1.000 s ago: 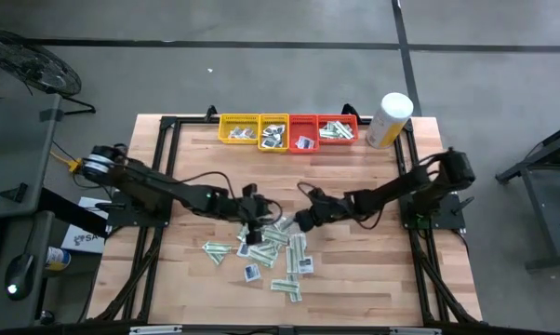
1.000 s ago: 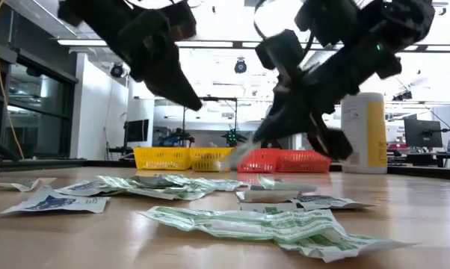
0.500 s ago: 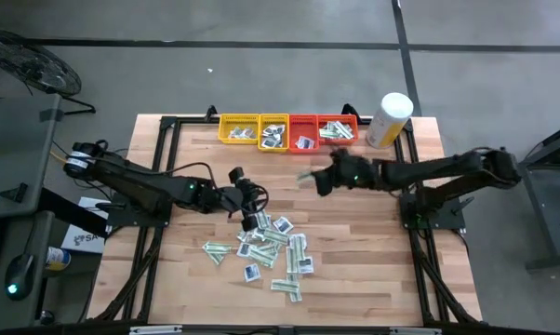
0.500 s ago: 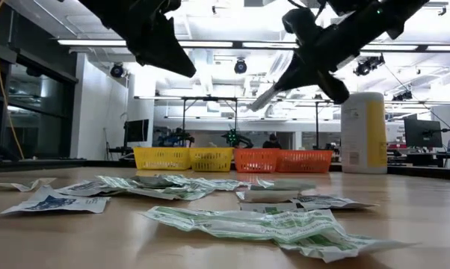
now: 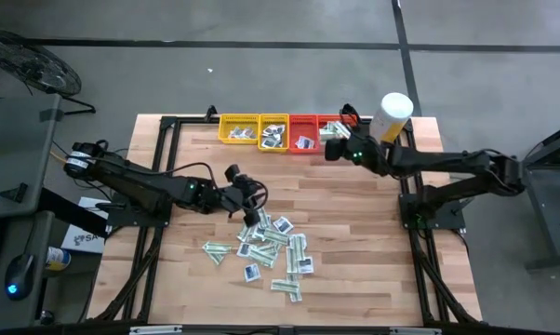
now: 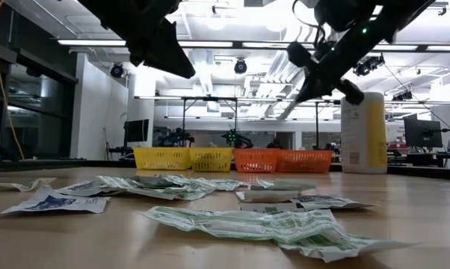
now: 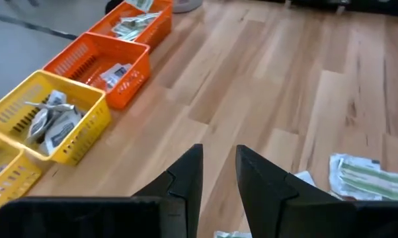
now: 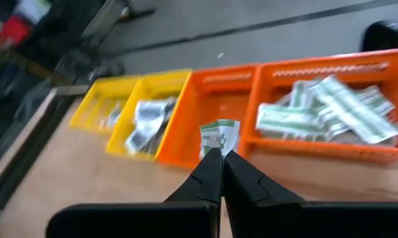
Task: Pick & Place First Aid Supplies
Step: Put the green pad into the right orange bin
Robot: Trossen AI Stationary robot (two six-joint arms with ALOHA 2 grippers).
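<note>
My right end effector, pinched shut on a green-and-white packet, has carried it from the pile to the red trays; release comes next. Left end effector hovers narrowly parted, empty.

Lab, ceiling strip lights, monitors

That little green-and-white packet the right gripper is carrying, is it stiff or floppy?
Probably floppy: the packet curls above the right gripper pinching its edge. Likely very light, held by the tips alone. It may flutter or slip when released.
</note>
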